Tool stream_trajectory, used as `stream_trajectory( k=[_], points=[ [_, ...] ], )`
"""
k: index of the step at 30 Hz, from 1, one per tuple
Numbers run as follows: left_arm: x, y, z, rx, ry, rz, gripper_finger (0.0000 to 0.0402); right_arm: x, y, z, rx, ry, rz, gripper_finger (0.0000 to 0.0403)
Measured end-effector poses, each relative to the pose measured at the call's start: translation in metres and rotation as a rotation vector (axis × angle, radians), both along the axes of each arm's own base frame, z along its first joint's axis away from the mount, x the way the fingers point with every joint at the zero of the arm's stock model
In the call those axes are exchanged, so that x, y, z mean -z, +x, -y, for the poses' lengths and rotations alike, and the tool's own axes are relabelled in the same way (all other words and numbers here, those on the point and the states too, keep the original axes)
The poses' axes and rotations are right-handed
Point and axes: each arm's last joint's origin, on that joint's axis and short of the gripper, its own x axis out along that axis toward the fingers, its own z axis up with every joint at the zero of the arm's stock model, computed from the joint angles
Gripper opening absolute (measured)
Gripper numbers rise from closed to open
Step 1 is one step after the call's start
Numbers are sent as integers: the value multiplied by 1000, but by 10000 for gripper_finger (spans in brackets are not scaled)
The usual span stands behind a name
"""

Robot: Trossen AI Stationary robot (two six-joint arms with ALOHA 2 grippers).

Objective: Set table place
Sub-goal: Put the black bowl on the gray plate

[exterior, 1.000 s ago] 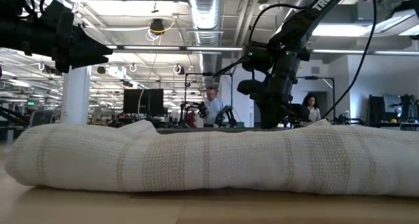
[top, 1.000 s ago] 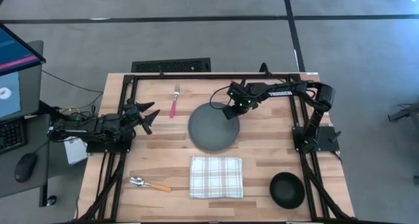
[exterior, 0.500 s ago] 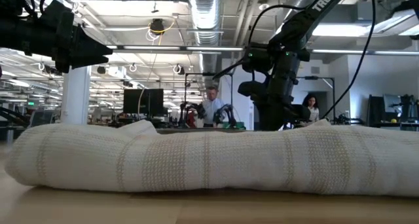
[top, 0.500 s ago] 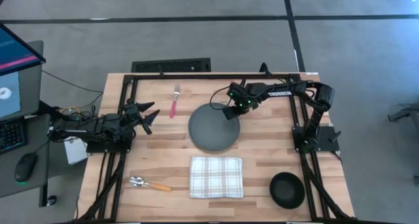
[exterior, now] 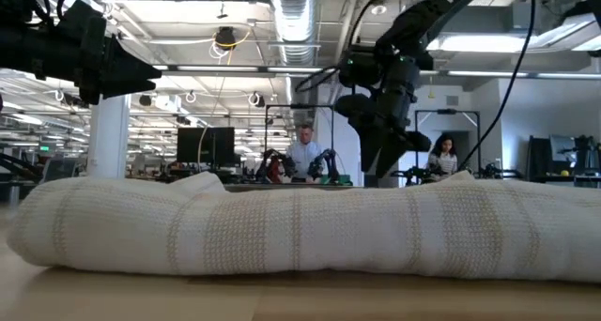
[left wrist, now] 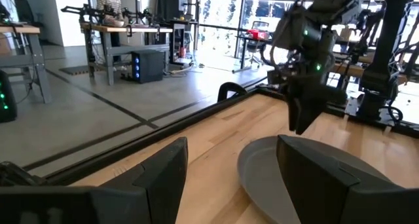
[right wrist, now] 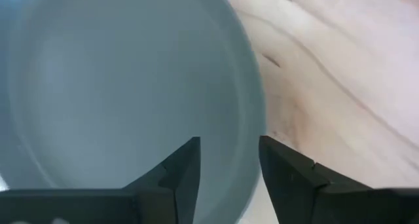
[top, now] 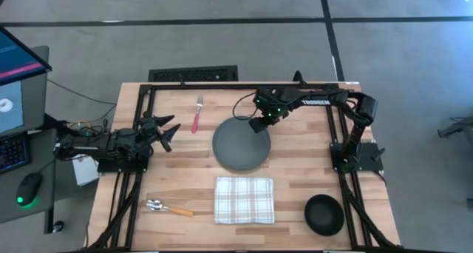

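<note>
Table [top: 295, 201], of light striped planks inside a black rail frame, is seen carrying the whole place. Near its middle the dark grey plate [top: 240, 143] is laid flat, with the checked napkin [top: 244, 200] nearer the front edge. At the front right corner the black bowl [top: 324, 214] is set. The pink-handled fork [top: 197, 114] is found at the back, the orange-handled spoon [top: 168, 207] at the front left. Above the plate's back rim the right gripper [top: 260, 123] is held with fingers parted and nothing between them. At the left edge the left gripper [top: 167, 132] is spread wide and holds nothing.

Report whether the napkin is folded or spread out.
Folded: the napkin lies as a compact rectangle, and its doubled, rounded edge shows in the low view.
</note>
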Motion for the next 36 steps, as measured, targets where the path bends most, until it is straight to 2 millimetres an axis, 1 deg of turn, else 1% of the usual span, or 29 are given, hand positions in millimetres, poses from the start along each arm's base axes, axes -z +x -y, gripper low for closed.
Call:
stream_trajectory(
  k=[5, 9, 13, 17, 19, 21, 23, 26, 29, 32, 34, 36],
  points=[
    [0, 0, 0, 0, 0, 0, 224, -27, 5, 7, -38, -66, -29, 181],
    [0, 0, 0, 0, 0, 0, 224, -53, 8, 9, -67, -81, -56, 179],
    [0, 0, 0, 0, 0, 0, 224, -84, 12, 1, -147, -97, -58, 178],
    [0, 0, 0, 0, 0, 0, 224, -129, 11, -14, -190, -196, 59, 177],
    [0, 0, 0, -1, 0, 0, 224, -152, 1, -23, -198, -227, 111, 175],
    [0, 0, 0, 0, 1, -1, 224, -174, -13, -33, -207, -248, 160, 174],
    [0, 0, 0, 0, 2, -2, 224, -192, -34, -43, -204, -263, 171, 173],
    [0, 0, 0, -1, 2, -1, 224, -213, -67, -60, -147, -286, 156, 174],
    [0, 0, 0, -1, 1, -1, 224, -228, -99, -78, -75, -298, 121, 175],
    [0, 0, 0, 0, 1, 0, 224, -237, -127, -97, -38, -284, 87, 175],
    [0, 0, 0, -1, 1, 0, 224, -240, -142, -108, -50, -269, 63, 176],
    [0, 0, 0, 0, 1, 0, 224, -242, -150, -120, -85, -259, 83, 176]
  ],
)
